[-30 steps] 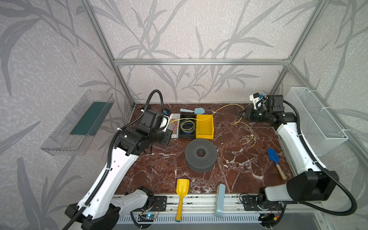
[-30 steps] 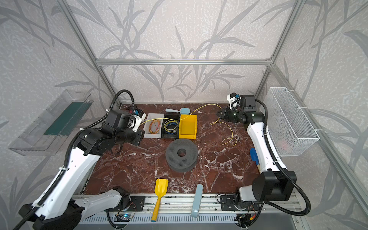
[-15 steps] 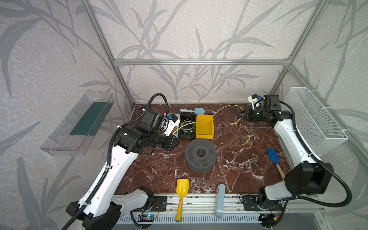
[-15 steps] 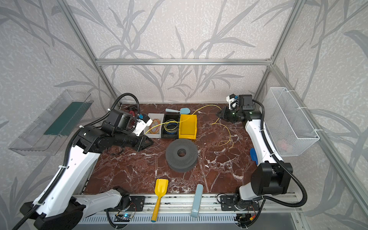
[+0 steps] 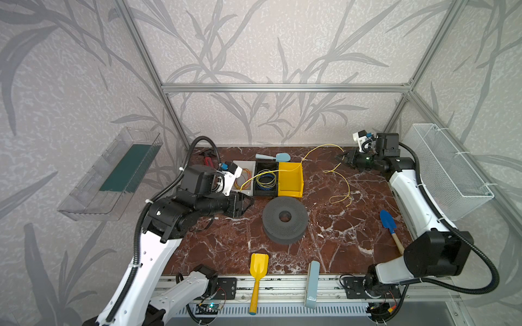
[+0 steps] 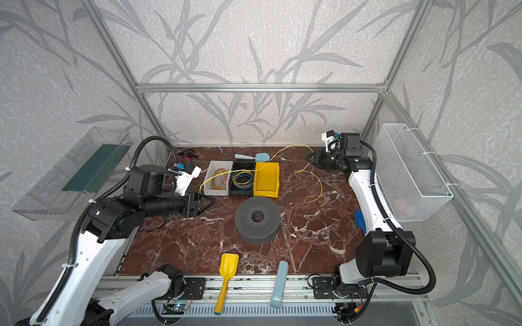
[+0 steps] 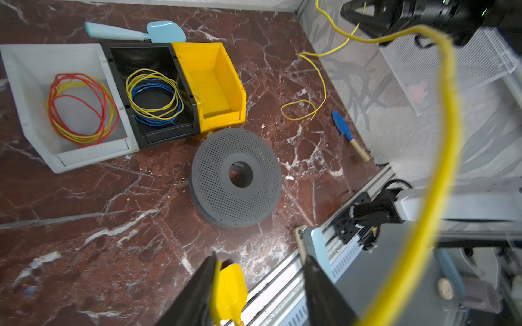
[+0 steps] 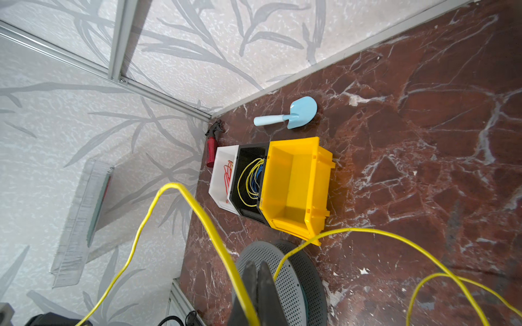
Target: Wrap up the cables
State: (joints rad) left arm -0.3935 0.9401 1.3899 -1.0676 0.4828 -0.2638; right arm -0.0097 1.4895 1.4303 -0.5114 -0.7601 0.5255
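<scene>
The cable (image 5: 320, 146) is a thin yellow wire. It arcs from beside my left gripper (image 5: 248, 204), over the bins, up to my right gripper (image 5: 342, 158), then drops into loose loops on the table (image 7: 322, 81). My right gripper (image 8: 257, 266) is shut on the cable at the back right, with a strand (image 8: 395, 234) leaving each side. My left gripper (image 7: 260, 258) is open, raised in front of the white bin (image 5: 245, 165), with nothing between its fingers. The cable (image 6: 293, 146) runs past its outer side. A grey perforated spool (image 5: 293, 225) lies flat mid-table.
The white bin holds a red-and-orange bundle (image 7: 82, 107), the black bin a blue-and-yellow bundle (image 7: 154, 97); the yellow bin (image 5: 291, 180) is empty. Toy shovels lie around: light blue (image 5: 278, 157), blue (image 5: 387, 223), yellow (image 5: 259, 262). A wire basket (image 5: 446, 169) hangs right.
My left gripper has opened and moved forward and to the right, from the white bin toward the spool. The right gripper stays shut on the cable, almost still.
</scene>
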